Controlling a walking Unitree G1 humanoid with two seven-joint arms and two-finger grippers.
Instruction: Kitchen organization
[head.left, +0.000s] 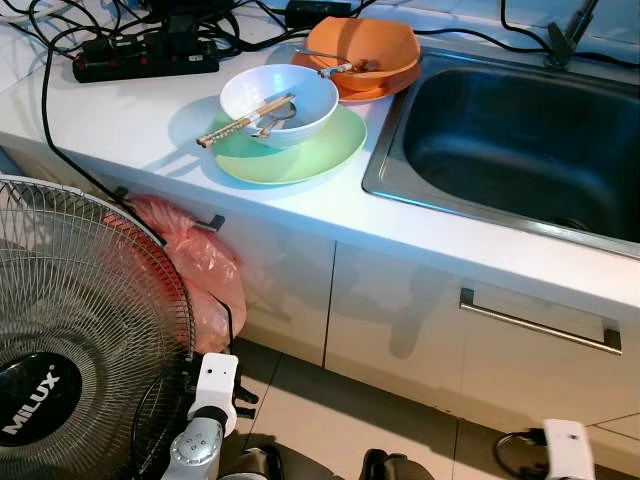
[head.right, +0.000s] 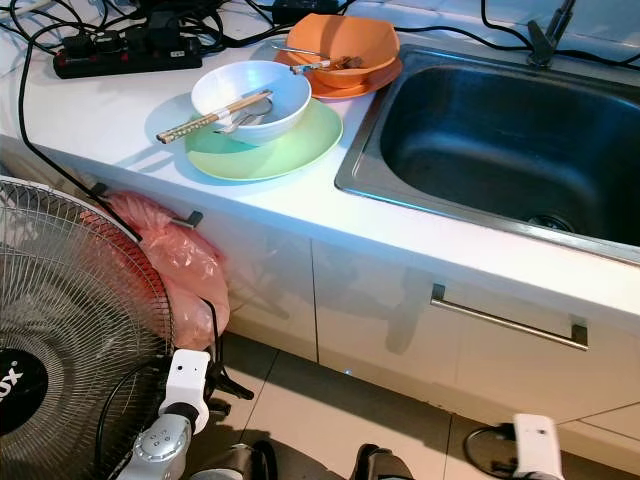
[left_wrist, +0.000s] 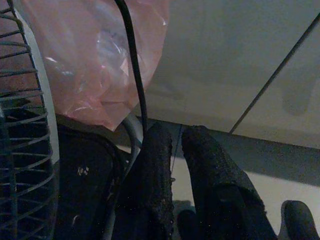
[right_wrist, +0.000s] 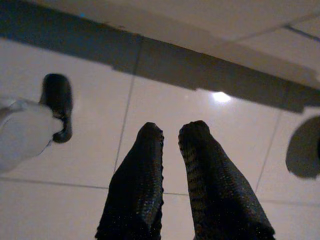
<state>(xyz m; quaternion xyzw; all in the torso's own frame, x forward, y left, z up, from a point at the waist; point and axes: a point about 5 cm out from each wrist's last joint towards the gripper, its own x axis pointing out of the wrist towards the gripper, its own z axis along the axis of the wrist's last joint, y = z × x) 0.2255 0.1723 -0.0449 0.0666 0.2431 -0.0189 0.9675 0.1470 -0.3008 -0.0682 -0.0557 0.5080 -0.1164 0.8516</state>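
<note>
My left claw (left_wrist: 175, 165) and right claw (right_wrist: 171, 145) hang low at the frame's bottom, fingers nearly pressed together and empty, since the stacked bowl (head.left: 279, 103) and plate (head.left: 320, 155) wait upper centre on the surface (head.left: 120, 125) beside the sink (head.left: 520, 140).

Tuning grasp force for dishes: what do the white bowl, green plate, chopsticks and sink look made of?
White bowl: glossy, likely ceramic or melamine; smooth sheen, can't tell which.
Green plate: matte pastel, probably plastic or melamine; flat even colour, little glare.
Chopsticks: look like wood or bamboo; tan and dull.
Sink: brushed stainless steel; grey metallic rim with soft reflections.
</note>
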